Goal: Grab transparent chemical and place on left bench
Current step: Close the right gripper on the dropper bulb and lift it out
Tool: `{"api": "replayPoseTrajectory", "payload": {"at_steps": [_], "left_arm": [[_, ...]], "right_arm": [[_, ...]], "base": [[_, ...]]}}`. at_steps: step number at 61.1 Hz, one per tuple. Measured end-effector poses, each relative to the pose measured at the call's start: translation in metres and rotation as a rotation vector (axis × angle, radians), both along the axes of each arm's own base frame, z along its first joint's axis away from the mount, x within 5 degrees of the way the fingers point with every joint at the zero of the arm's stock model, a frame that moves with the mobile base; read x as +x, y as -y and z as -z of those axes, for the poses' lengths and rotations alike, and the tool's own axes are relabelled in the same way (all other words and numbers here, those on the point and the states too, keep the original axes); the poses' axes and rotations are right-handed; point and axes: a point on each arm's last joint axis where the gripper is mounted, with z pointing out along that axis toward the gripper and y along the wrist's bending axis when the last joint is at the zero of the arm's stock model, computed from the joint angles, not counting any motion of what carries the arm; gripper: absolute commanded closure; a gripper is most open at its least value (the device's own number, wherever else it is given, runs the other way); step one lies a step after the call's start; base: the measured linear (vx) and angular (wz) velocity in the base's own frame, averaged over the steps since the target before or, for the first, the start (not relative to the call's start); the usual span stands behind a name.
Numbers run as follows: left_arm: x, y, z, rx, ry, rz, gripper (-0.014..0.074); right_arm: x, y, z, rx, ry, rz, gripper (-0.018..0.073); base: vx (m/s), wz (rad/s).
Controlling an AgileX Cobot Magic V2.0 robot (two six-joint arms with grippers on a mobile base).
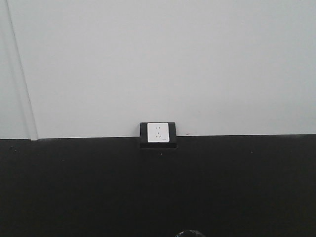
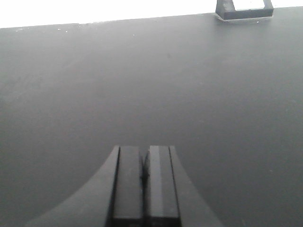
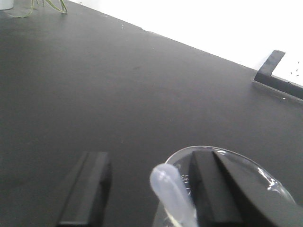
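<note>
The transparent chemical is a clear glass beaker point(image 3: 185, 179) with printed marks and a thin rim, standing on the black bench point(image 3: 118, 94) at the bottom right of the right wrist view. A cloudy plastic dropper bulb point(image 3: 168, 182) sticks out of it. My right gripper point(image 3: 149, 158) is open. Its right finger point(image 3: 213, 189) shows through the glass, and its left finger point(image 3: 90, 184) is well clear to the left. I cannot tell whether the right finger touches the glass. The beaker's rim point(image 1: 190, 233) peeks in at the bottom edge of the front view. My left gripper point(image 2: 144, 156) is shut and empty above the bench.
A white socket in a black housing point(image 1: 158, 133) sits where the bench meets the pale wall, and shows in the left wrist view point(image 2: 244, 9) and the right wrist view point(image 3: 279, 75). A white pot with green leaves point(image 3: 28, 5) stands far back left.
</note>
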Motion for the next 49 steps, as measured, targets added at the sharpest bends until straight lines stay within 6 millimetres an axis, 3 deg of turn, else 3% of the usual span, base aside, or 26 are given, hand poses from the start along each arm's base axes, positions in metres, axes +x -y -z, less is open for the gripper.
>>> {"api": "replayPoseTrajectory", "payload": {"at_steps": [23, 40, 49], "left_arm": [[0.0, 0.0, 0.0, 0.0, 0.0, 0.0, 0.06], [0.0, 0.0, 0.0, 0.0, 0.0, 0.0, 0.06], [0.0, 0.0, 0.0, 0.0, 0.0, 0.0, 0.06]], "right_arm": [[0.0015, 0.0013, -0.0007, 0.004, 0.006, 0.022, 0.0566], [0.0015, 0.0013, -0.0007, 0.0, 0.01, 0.02, 0.0567], [0.0006, 0.002, -0.01, -0.002, 0.046, 0.017, 0.0567]], "base": [[0.0, 0.0], [0.0, 0.0], [0.0, 0.0]]}}
